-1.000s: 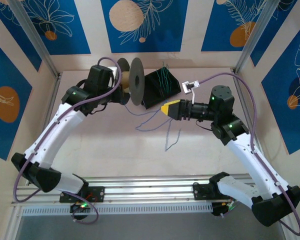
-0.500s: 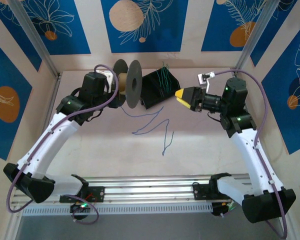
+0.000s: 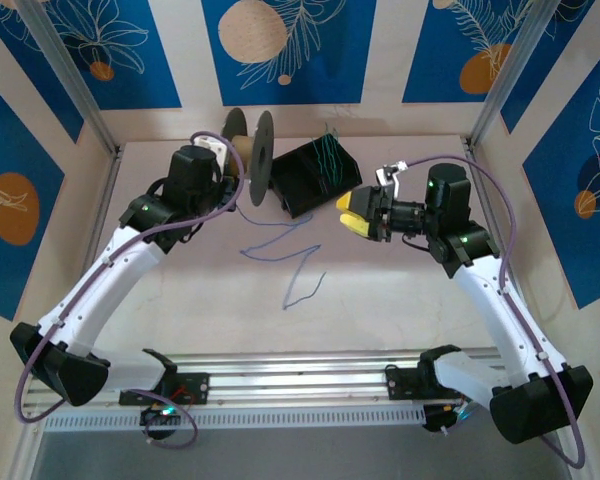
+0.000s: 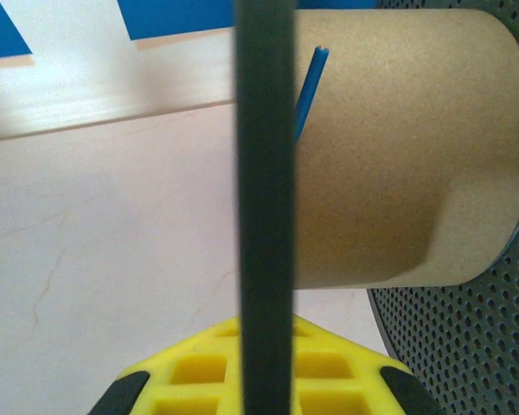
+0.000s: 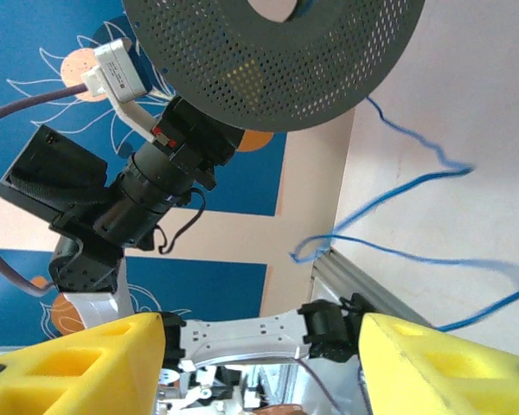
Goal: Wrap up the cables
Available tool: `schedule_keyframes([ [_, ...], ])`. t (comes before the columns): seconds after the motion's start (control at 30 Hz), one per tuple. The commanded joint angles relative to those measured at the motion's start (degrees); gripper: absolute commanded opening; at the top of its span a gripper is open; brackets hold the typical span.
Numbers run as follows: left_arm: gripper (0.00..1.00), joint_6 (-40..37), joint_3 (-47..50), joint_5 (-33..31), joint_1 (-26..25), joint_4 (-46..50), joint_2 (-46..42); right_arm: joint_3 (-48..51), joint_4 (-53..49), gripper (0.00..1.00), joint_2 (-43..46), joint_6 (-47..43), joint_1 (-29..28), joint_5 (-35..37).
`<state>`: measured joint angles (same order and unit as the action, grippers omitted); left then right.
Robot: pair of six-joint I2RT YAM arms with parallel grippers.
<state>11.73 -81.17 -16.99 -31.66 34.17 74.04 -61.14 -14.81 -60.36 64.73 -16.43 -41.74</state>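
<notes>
Two arms reach in from the near edge of the table [image 3: 400, 310] toward its far side. The left arm [image 3: 110, 270] rises from its base at the near left and stretches diagonally up to the spool [image 3: 263, 158], which stands on edge near the back wall, with the wrist bent in toward it. The right arm [image 3: 490, 290] climbs from the near right, and its forearm turns leftward so the wrist lies roughly level, pointing across the table at the spool.

The left gripper [image 4: 264, 380] is clamped on the spool. From the left wrist, the dark edge of one flange [image 4: 264, 199] runs straight down between the yellow fingers [image 4: 337, 372], which press close on either side of it. Beyond this edge lie the cardboard core [image 4: 398, 156] and the perforated face of the other flange [image 4: 467, 346].

The right gripper [image 5: 259, 363] stands well apart from the spool and has hold of nothing. Its two yellow fingers [image 5: 78, 359] are spread with a wide gap between them, and the left arm is visible through that gap.

The blue cable [image 3: 280, 248] trails from the foot of the spool and hangs loose over the table in a zigzag between the two grippers. Its free end curls toward the near side. A short blue tip [image 4: 311, 86] stands against the cardboard core, just beside the gripped flange. The green cables [image 3: 327, 158] sit bunched inside a black bin [image 3: 300, 190] just right of the spool, between it and the right gripper.
</notes>
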Motion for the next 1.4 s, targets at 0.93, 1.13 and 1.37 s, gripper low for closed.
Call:
schedule_keyframes([
  [0.93,0.00,-4.09,-0.08,-7.80,-5.77,-11.73,-0.39,-7.74,-9.10,0.39,-17.36,10.93,-13.46,17.72],
  [1.13,0.00,-3.35,-0.13,-6.52,-5.80,-11.35,-0.51,-7.91,-8.14,0.31,-18.99,11.34,-12.94,18.27],
  [1.37,0.00,-2.70,-0.04,-5.64,-5.87,-10.42,-1.00,-7.60,-10.06,0.00,-18.71,9.82,-11.64,19.35],
])
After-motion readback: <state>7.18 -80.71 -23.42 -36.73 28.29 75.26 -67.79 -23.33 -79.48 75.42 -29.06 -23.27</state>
